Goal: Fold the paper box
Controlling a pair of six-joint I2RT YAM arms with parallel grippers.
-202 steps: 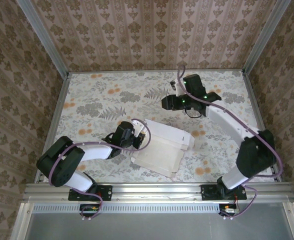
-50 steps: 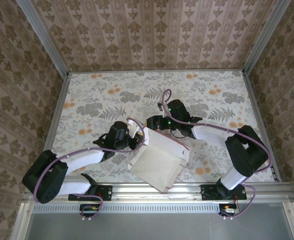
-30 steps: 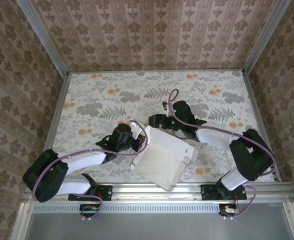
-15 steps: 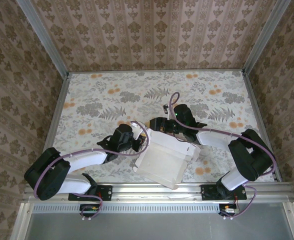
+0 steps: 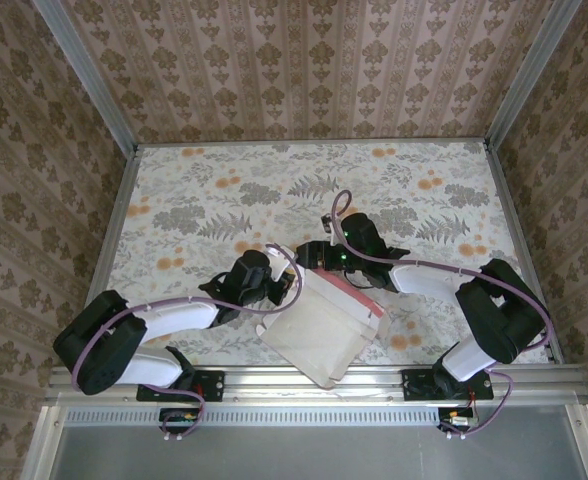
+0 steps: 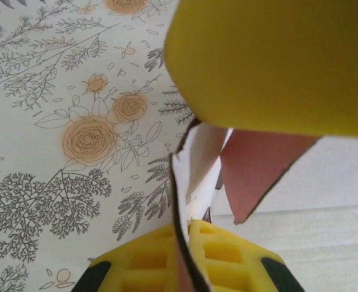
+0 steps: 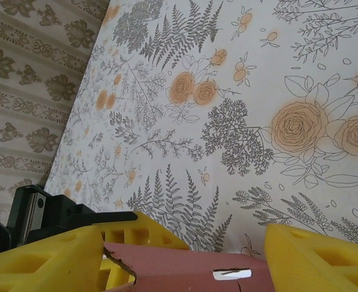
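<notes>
Two arms, left arm [image 5: 169,318] and right arm [image 5: 429,278]: white link shells, rounded black joint housings, black bases [image 5: 189,385]. Lilac cable [image 5: 335,195] looped along each. Small green indicator light [image 5: 343,256] at right wrist. Fingers [image 6: 270,67]: yellow moulded pads, rectangular recessed pockets

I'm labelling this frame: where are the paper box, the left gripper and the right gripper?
paper box [image 5: 319,330], top external view, off-white main panel.
left gripper [image 5: 286,287], top external view, fingertips at the box's left edge.
right gripper [image 7: 185,249], right wrist view, gap between its yellow fingers.
</notes>
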